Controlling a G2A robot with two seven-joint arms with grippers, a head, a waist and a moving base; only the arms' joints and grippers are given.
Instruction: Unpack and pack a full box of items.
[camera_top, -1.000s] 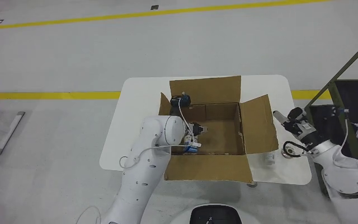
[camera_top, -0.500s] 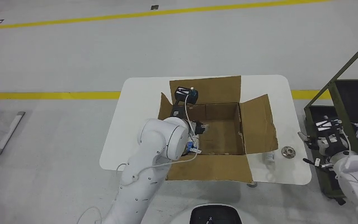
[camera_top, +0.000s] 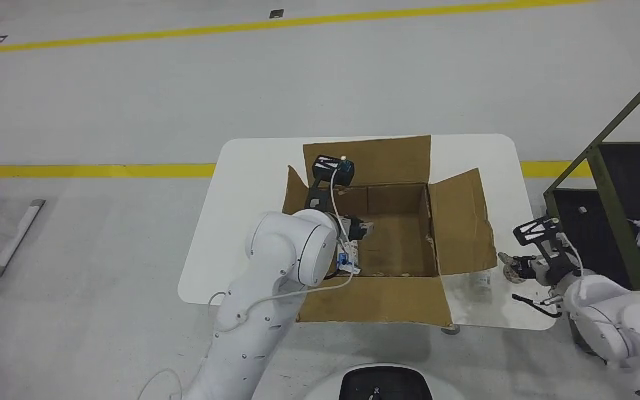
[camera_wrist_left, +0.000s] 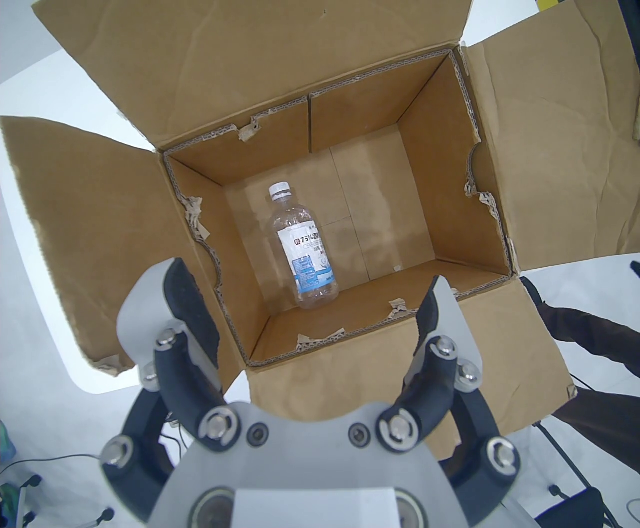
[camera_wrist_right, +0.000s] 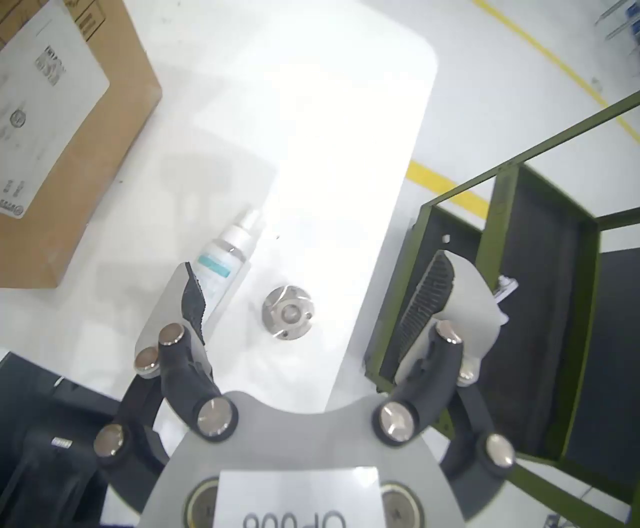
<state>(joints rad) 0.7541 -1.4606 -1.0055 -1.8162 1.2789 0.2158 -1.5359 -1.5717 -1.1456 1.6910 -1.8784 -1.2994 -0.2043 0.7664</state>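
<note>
Packing step: a bottle has been put into the box. The open box (camera_top: 462, 222) sits at the centre of the frame on the white surface (camera_top: 250, 190). My left jaws hang above its left half, spread wide and holding nothing. The clear bottle (camera_wrist_left: 305, 250) lies flat on the box floor close beside one side wall. Its long axis runs nearly parallel to that wall, with the white cap toward the wall farthest from my wrist and the base toward the nearer one. To take it well I would descend straight, turn the wrist slightly so the jaws straddle the labelled middle across its short axis, and stay clear of the cardboard (the torn rim could snag). My right jaws, equally wide and empty, hover at lower right over the surface's edge, near a small spray bottle (camera_wrist_right: 225, 257) and a metal disc (camera_wrist_right: 288, 313).
</note>
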